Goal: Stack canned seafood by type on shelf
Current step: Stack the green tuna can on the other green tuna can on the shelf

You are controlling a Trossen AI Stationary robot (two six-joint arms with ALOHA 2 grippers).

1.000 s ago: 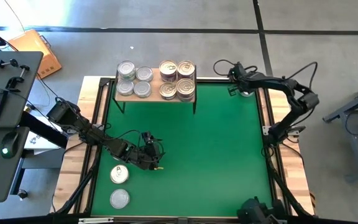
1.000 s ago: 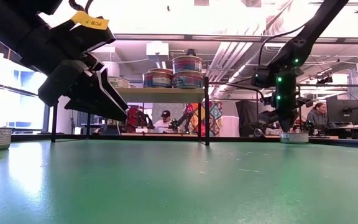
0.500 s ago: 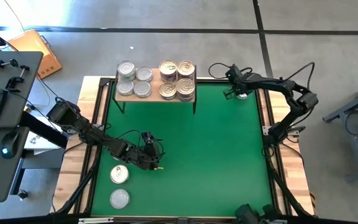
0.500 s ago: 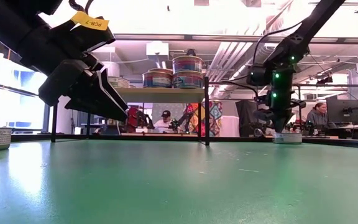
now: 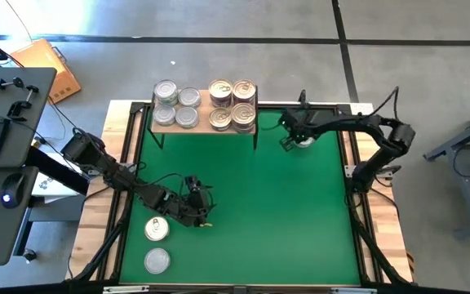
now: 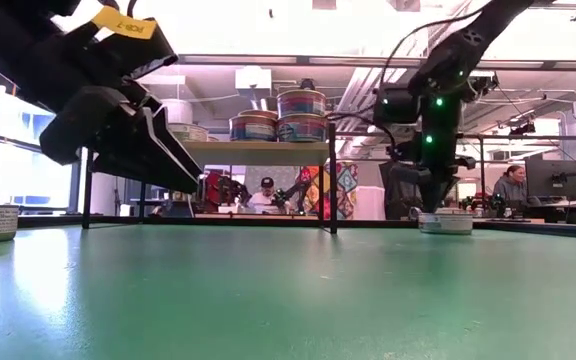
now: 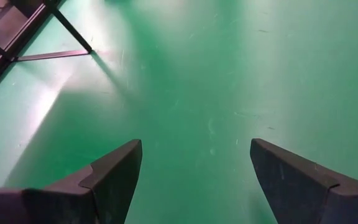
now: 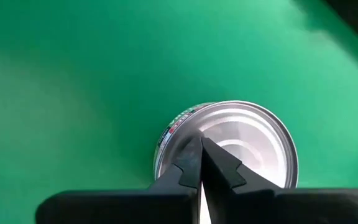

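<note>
Right now my right hand (image 8: 201,163), fingers pressed shut, rests against a silver-lidded tin (image 8: 241,146) on the green surface (image 5: 284,212), just beside the shelf (image 5: 205,125). I'd nudge it slowly, keeping contact centred. My left hand (image 7: 194,171) hovers open near two tins (image 5: 157,229).

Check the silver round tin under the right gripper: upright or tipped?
Upright: the silver round tin sits flat on the green mat, lid up, beneath the shut right gripper.

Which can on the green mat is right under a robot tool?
The silver-lidded can by the shelf's right end, under the shut right tool. The two cans near the left arm sit uncovered.
</note>
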